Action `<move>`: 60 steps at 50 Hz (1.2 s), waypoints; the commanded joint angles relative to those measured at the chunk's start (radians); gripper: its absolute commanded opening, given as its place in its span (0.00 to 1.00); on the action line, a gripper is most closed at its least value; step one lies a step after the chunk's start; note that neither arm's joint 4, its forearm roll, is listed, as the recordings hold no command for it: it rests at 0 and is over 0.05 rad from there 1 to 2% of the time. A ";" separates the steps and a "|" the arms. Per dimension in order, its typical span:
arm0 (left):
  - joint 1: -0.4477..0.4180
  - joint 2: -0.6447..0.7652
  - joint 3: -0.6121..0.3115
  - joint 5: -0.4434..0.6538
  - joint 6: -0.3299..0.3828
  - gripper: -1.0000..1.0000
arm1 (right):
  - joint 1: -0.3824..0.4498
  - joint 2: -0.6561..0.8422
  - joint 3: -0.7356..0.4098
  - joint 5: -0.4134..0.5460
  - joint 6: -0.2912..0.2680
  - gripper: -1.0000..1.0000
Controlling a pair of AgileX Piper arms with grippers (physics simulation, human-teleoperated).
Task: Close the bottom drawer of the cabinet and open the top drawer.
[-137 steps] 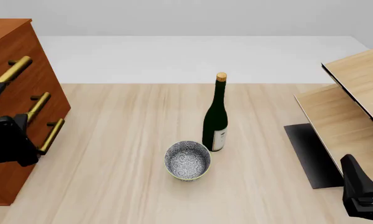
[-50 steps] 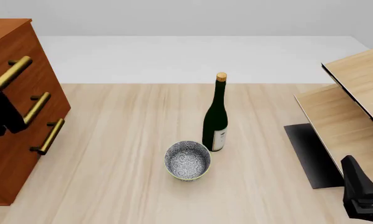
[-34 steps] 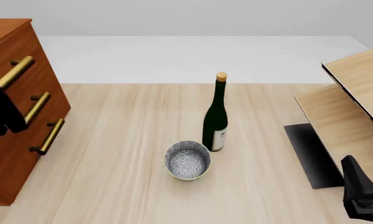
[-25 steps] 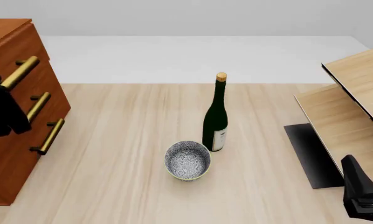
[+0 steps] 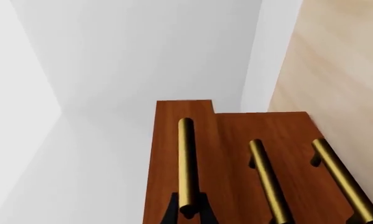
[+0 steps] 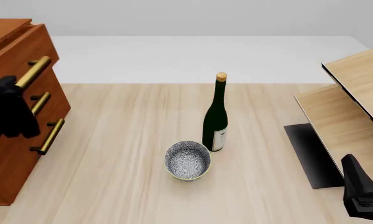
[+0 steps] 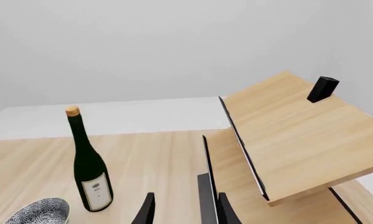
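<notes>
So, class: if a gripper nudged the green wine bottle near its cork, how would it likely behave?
The wine bottle is tall and narrow on a small base, so a high push would probably tip it rather than slide it. It looks like rigid glass, likely slippery and breakable. If it fell toward the camera, it might strike the patterned bowl standing close by, then roll.

You're in a bare simulated tabletop scene — plain grey walls, a pale wood bench, and household props: wine bottle, patterned bowl, cabinet, light-wood shelf unit.
</notes>
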 commanded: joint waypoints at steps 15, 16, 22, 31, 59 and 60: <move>-0.057 -0.063 0.036 -0.052 0.029 0.00 | -0.001 -0.023 -0.001 0.023 0.004 1.00; -0.058 -0.063 0.035 -0.052 0.029 0.00 | -0.001 -0.023 -0.001 0.023 0.004 1.00; -0.066 -0.022 0.023 -0.082 0.032 0.00 | -0.001 -0.022 -0.001 0.022 0.005 1.00; -0.080 0.009 0.023 -0.111 0.036 0.00 | -0.002 -0.016 0.000 0.016 0.006 1.00; -0.135 -0.049 0.049 -0.087 0.036 0.00 | -0.001 -0.011 0.000 0.011 0.007 1.00; -0.137 -0.049 0.051 -0.089 0.037 0.00 | -0.001 -0.011 0.000 0.011 0.006 1.00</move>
